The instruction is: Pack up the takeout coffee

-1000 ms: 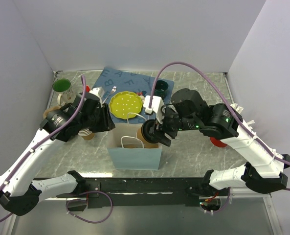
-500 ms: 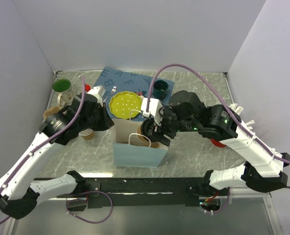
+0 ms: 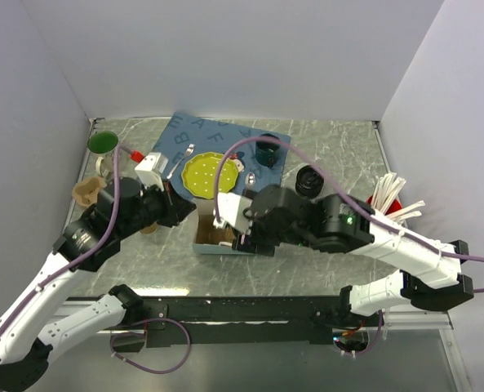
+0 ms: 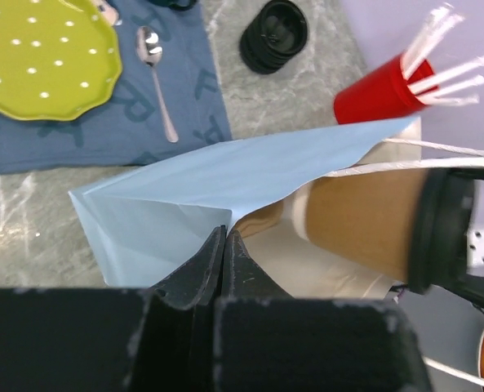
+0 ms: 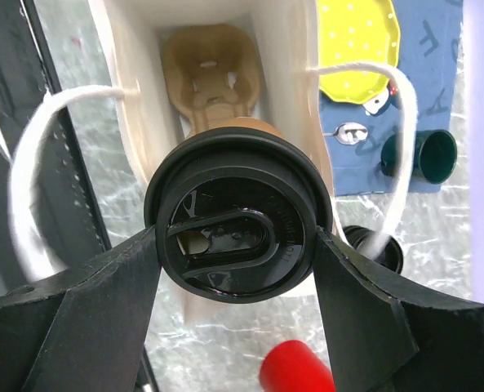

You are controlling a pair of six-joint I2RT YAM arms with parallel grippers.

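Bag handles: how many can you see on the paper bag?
2. Both are white cord loops on the paper bag, seen in the right wrist view: the left handle arcs out from its left wall, the right handle from its right wall. None looks hidden.

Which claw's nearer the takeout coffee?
Right. The right claw holds the takeout coffee at its lid; the left claw pinches the paper bag wall, beside the cup.

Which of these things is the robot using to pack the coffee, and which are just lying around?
For the job: coffee, bag, carrier in the bag, left gripper pinching the bag, right gripper holding the coffee.

Just lying about: plate, spoon, mat, red cup, straws, black lids, green mug.
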